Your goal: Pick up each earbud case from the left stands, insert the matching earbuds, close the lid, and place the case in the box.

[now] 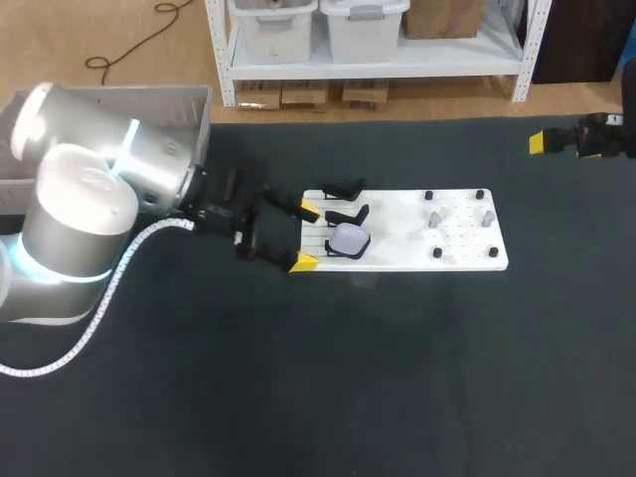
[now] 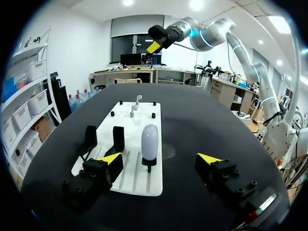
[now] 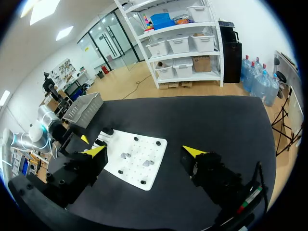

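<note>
- We count one earbud case [image 1: 349,239], three black stands [image 1: 347,213], two earbuds [image 1: 435,219], four black pegs [image 1: 428,196], one white board [image 1: 397,260] and one grey box [image 1: 174,104].
- The stands sit in a row at the board's left end. Two are empty, and the third carries the case, a smooth, pale, rounded oval standing upright.
- The earbuds are small and grey. They stand on the right half of the board, inside the square marked by the pegs.
- The board is flat, rectangular and glossy, and it lies on the matte black counter [image 1: 348,378].
- Our left arm comes in low from the left. Our left end effector [image 2: 160,159] is spread wide at the board's left edge, with the case just ahead of the gap and neither finger touching it.
- Our right end effector [image 3: 144,151] is spread too, pinching nothing, high over the counter's far right side and well apart from the board.
- The box has perforated walls and stands at the counter's far left corner, behind our left arm.
</note>
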Controlling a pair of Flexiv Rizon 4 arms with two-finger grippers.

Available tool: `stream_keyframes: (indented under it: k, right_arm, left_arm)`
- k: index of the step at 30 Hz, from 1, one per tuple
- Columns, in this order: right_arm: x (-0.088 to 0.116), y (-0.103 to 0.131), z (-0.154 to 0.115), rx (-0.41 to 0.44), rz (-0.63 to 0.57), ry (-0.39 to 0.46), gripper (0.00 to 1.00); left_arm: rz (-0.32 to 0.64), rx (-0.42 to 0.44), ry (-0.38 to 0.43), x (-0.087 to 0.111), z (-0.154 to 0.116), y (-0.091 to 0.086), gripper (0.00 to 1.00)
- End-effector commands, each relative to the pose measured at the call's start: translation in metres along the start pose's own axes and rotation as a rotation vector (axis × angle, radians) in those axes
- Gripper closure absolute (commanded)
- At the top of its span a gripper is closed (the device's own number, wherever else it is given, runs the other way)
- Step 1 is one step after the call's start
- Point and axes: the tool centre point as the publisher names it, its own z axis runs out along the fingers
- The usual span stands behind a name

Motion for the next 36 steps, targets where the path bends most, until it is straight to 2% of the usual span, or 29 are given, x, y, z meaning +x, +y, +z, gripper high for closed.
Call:
stream_keyframes:
  k: [1, 9, 11, 19, 26, 29, 32, 36]
  right_arm:
    - [0.000, 0.000, 0.000, -0.002, -0.001, 0.001, 0.00]
    - [0.000, 0.000, 0.000, -0.002, -0.001, 0.001, 0.00]
    - [0.000, 0.000, 0.000, -0.002, -0.001, 0.001, 0.00]
    - [0.000, 0.000, 0.000, -0.002, -0.001, 0.001, 0.00]
    - [0.000, 0.000, 0.000, -0.002, -0.001, 0.001, 0.00]
    - [0.000, 0.000, 0.000, -0.002, -0.001, 0.001, 0.00]
    - [0.000, 0.000, 0.000, -0.002, -0.001, 0.001, 0.00]
    - [0.000, 0.000, 0.000, -0.002, -0.001, 0.001, 0.00]
  left_arm:
    - [-0.003, 0.006, -0.002, 0.003, 0.010, 0.011, 0.00]
    - [-0.007, 0.007, -0.015, 0.002, 0.018, 0.024, 0.00]
    - [-0.011, 0.008, -0.019, 0.002, 0.020, 0.028, 0.10]
    - [-0.009, 0.066, -0.028, 0.001, 0.025, 0.031, 0.17]
    - [-0.008, 0.119, -0.058, -0.008, 0.018, 0.020, 0.12]
    - [-0.011, 0.132, -0.067, -0.011, 0.010, 0.009, 0.05]
    - [-0.006, 0.141, -0.071, -0.010, 0.007, 0.001, 0.01]
    - [-0.003, 0.130, -0.067, -0.006, 0.008, -0.002, 0.01]
